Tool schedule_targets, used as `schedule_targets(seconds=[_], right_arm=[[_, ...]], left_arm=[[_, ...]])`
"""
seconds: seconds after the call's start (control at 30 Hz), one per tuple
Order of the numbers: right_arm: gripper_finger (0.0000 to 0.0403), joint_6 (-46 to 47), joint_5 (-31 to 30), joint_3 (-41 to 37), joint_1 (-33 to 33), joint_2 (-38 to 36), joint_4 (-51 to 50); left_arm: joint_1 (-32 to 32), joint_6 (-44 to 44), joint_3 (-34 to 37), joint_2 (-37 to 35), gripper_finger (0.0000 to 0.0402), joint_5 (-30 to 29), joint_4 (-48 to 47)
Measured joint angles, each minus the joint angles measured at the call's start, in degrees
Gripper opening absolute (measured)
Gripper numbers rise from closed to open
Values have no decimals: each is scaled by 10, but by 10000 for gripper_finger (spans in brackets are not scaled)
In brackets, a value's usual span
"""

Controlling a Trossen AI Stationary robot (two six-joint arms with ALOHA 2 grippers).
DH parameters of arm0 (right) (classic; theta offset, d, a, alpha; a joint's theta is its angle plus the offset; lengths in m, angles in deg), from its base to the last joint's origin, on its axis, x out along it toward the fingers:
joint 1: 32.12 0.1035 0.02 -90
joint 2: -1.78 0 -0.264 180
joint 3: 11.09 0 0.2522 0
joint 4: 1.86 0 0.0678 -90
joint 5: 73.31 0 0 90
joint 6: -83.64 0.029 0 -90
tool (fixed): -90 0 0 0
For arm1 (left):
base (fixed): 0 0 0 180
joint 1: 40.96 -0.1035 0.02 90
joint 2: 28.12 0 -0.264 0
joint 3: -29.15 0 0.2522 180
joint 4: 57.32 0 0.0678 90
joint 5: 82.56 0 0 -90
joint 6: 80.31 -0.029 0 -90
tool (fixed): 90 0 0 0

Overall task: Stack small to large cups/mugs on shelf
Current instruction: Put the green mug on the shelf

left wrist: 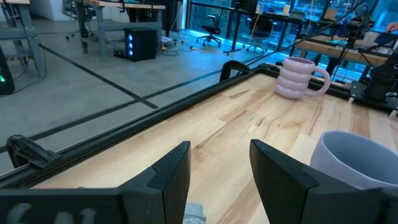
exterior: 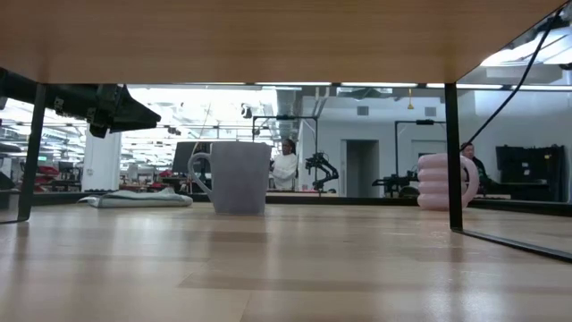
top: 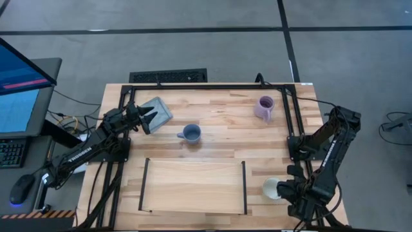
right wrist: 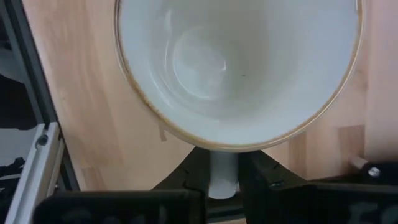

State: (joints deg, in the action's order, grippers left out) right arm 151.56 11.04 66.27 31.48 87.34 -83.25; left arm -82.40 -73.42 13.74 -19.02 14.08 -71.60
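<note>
The white mug (top: 271,188) is held mouth up, just right of the shelf (top: 193,187). My right gripper (top: 285,190) is beside it on the right, shut on its handle. The blue mug (top: 191,133) stands upright behind the shelf, and also shows in the low view (exterior: 239,177). The lilac mug (top: 264,108) stands upright at the far right. My left gripper (top: 147,120) is open and empty, hovering over the grey pad (top: 158,109), left of the blue mug (left wrist: 357,168). My right gripper pinches the white mug's handle (right wrist: 222,173) between its two fingers, which stand on either side of it. The fingers come from the table's right side, pointing almost straight down. The mug is upright, mouth up (right wrist: 236,68); whether its base is on the table I cannot tell.
The shelf's right black end bar stands close to the white mug. A black frame runs along the table's far and right edges (top: 293,109). A monitor, a keyboard and a mouse lie off the table's left side. People show in the room beyond.
</note>
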Motion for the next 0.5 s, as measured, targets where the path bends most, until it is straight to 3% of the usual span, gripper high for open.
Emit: schedule_targets(seconds=[0.5], right_arm=[[71, -2, -2, 3, -15, 0, 2]], left_arm=[[0, 0, 0, 0, 156, 0, 0]])
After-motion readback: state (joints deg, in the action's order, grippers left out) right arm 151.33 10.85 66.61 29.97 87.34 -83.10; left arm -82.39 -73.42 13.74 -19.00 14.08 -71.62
